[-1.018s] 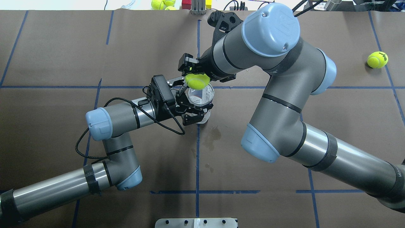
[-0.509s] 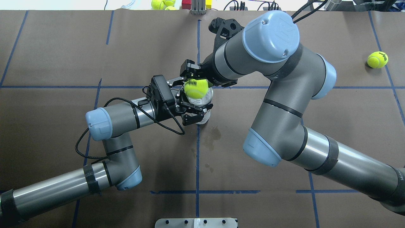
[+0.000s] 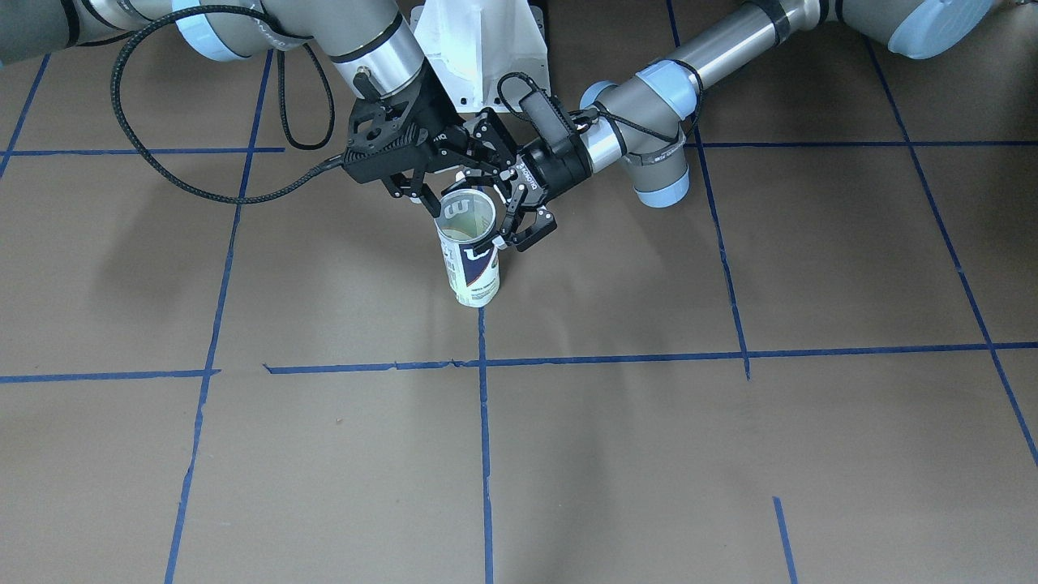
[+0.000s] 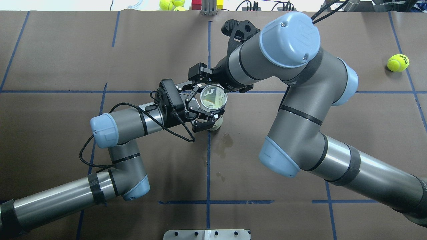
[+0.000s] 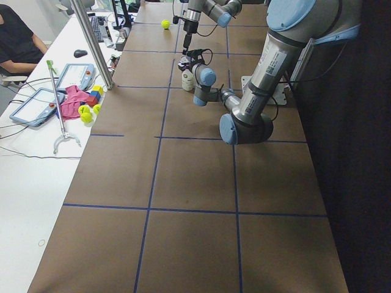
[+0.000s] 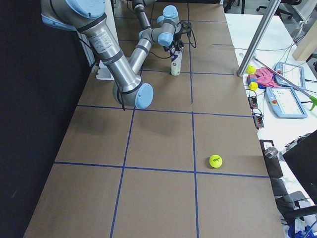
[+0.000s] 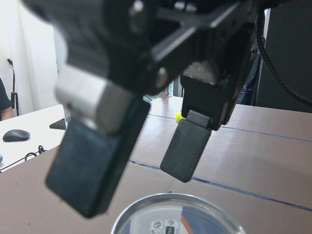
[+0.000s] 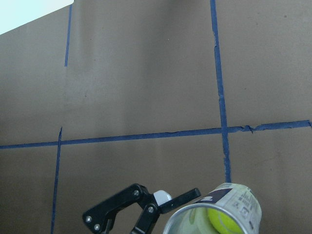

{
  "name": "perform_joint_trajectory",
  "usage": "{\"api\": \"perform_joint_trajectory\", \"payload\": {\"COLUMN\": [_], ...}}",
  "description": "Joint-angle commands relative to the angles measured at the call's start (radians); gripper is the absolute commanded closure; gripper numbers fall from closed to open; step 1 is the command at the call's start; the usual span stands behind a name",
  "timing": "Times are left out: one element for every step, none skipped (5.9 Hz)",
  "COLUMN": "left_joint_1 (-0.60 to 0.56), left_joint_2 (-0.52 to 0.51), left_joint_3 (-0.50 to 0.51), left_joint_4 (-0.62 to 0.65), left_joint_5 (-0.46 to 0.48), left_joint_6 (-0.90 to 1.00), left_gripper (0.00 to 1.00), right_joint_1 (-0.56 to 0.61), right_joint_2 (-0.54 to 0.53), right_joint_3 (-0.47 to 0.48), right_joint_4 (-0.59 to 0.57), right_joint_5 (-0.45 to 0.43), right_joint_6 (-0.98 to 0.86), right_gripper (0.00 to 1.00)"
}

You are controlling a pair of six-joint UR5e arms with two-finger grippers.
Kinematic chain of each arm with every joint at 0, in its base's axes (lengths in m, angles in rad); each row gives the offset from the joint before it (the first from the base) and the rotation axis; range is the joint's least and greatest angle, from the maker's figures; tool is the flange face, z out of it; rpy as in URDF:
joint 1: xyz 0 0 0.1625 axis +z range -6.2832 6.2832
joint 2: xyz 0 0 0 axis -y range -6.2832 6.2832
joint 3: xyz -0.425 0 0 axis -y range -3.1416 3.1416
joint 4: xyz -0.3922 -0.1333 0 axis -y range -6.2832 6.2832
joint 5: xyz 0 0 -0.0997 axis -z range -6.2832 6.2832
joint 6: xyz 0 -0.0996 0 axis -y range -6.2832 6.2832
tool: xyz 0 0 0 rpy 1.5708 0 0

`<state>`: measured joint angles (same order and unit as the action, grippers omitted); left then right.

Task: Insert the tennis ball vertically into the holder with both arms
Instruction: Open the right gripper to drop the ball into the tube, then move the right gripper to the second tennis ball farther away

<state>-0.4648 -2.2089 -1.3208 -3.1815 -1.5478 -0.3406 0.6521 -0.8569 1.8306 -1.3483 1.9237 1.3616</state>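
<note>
— Yellow tennis ball (image 8: 223,221) sits inside the holder (image 8: 219,212), seen from the right wrist.
— From above, the left tool (image 4: 206,115) pinches the holder; the right tool (image 4: 201,81) is spread, empty.
— If the right tool bumps the rim, the holder may tip.

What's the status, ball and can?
Left gripper clamped on can. Right gripper open above it. Ball inside can. Nothing blocking.

the holder (image 4: 213,100) mouth is crowded by the left pincer (image 4: 200,115) beside it and the right pincer (image 4: 200,78) just above.
</note>
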Motion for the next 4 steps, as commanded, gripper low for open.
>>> {"api": "perform_joint_trajectory", "payload": {"left_joint_1": [0.0, 0.0, 0.0, 0.0], "left_joint_2": [0.0, 0.0, 0.0, 0.0], "left_joint_3": [-0.002, -0.002, -0.002, -0.002], "left_joint_4": [0.0, 0.0, 0.0, 0.0], "left_joint_5": [0.0, 0.0, 0.0, 0.0], "left_joint_6": [0.0, 0.0, 0.0, 0.0], "left_gripper": [0.1, 0.1, 0.1, 0.1], "right_joint_1": [0.138, 0.223, 0.295, 0.379], "right_joint_2": [-0.075, -0.167, -0.254, -0.299], "right_joint_3": [0.033, 0.033, 0.021, -0.049], "right_joint_4": [0.001, 0.006, 0.005, 0.009], "right_joint_5": [0.149, 0.197, 0.19, 0.187], "right_joint_6": [-0.037, -0.193, -0.401, -0.538], "right_gripper": [0.01, 0.01, 0.01, 0.01]}}
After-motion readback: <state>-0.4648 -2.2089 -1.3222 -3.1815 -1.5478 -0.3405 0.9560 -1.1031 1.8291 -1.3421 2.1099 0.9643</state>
